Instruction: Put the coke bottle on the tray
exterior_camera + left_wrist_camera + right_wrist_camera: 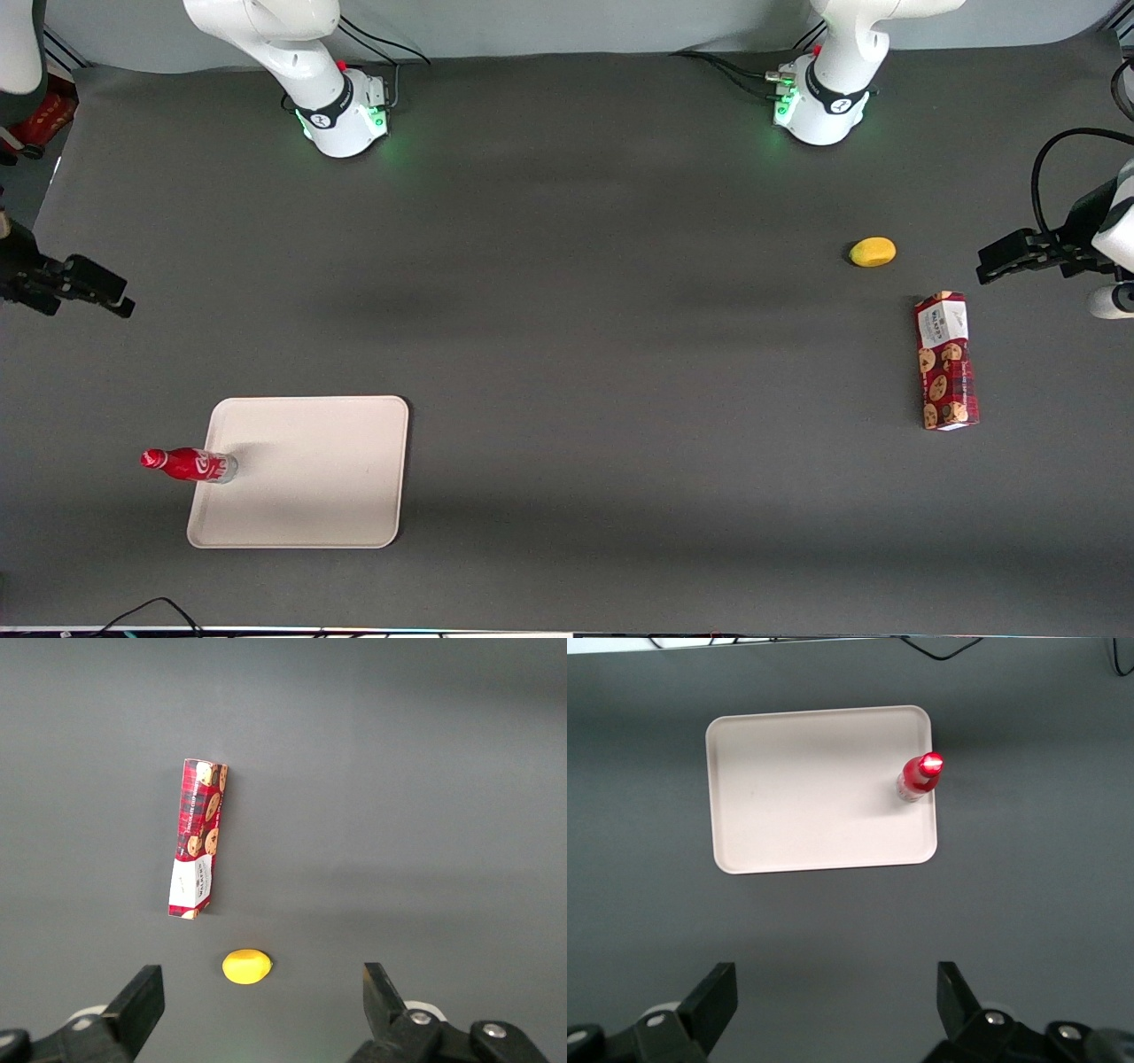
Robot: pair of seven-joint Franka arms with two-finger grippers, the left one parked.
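Note:
The coke bottle (190, 464) (920, 778), slim and red with a red cap, stands upright on the tray (306, 474) (806, 788), just inside the rim at the working arm's end. The tray is cream-white, flat and rectangular, and lies near the table's front edge. My right gripper (111, 297) (837, 979) hangs open and empty well apart from the bottle, farther from the front camera than the tray. In the right wrist view its two dark fingers are spread wide over bare mat, with nothing between them.
A red cookie box (946, 361) (198, 839) lies flat toward the parked arm's end of the table. A small yellow fruit (873, 252) (246, 966) rests beside it, farther from the front camera. Dark grey mat (620, 354) covers the table.

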